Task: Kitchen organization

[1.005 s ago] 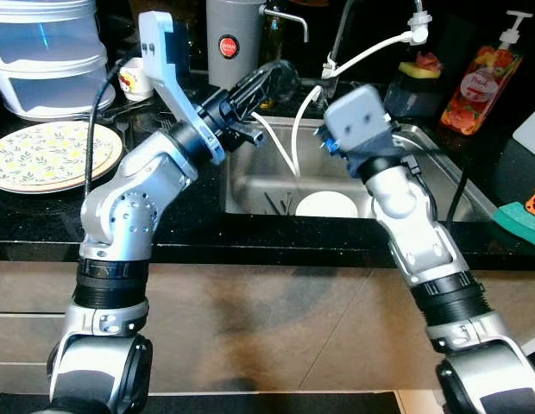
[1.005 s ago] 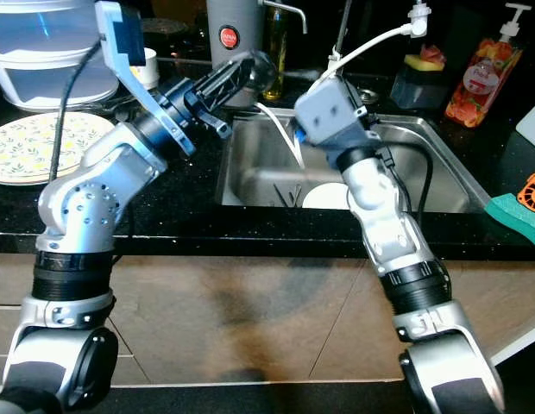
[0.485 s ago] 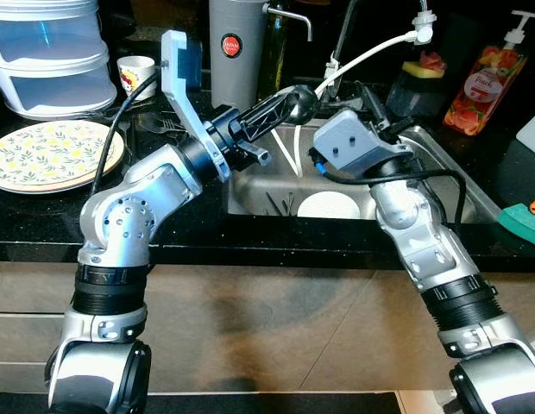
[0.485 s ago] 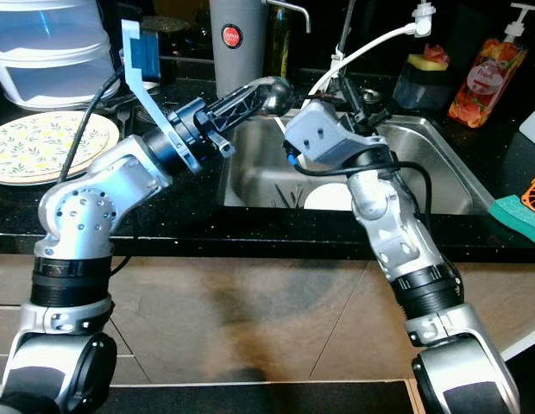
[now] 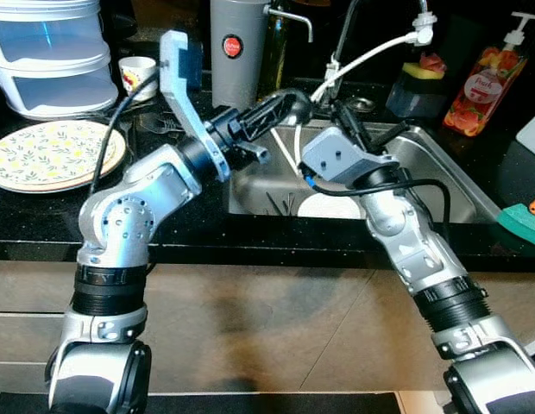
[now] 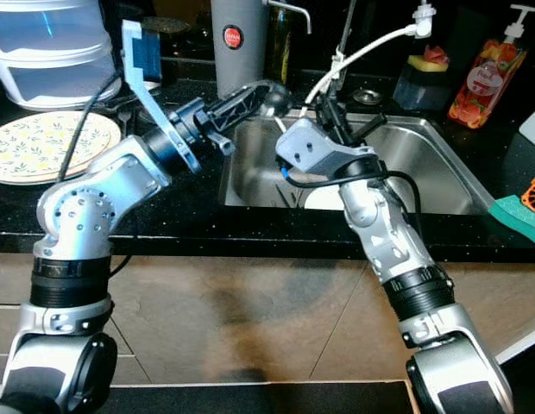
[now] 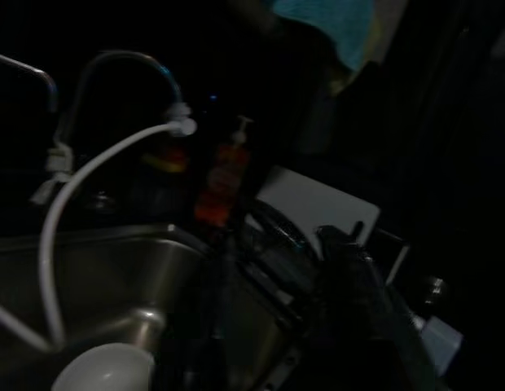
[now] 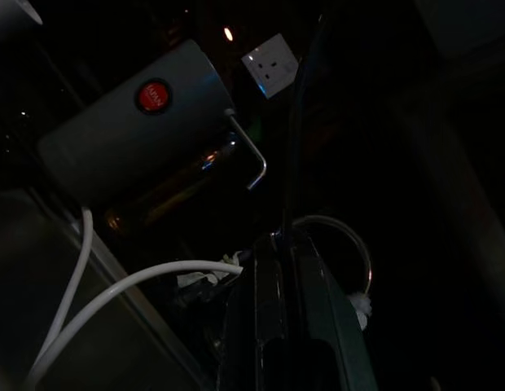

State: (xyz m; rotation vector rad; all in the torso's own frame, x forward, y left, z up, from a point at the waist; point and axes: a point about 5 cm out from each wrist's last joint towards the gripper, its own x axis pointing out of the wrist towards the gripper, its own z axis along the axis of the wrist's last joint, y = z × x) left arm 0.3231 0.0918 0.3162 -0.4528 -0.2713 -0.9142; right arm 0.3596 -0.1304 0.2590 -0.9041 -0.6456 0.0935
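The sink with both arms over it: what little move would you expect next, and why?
Probably the right hand tips down toward the white plate in the sink. That hand points up near the white hose, the left hand hovers at the rim, and the plate lies ungrasped.

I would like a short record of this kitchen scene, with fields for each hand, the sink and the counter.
left hand: raised over the sink's left rear corner, fingers pointing toward the tap
right hand: over the sink, fingers pointing up and back
sink: steel, white plate at the bottom, white hose hanging in
counter left: patterned plate, small cup
counter rear: grey canister, soap bottle
counter right: green sponge
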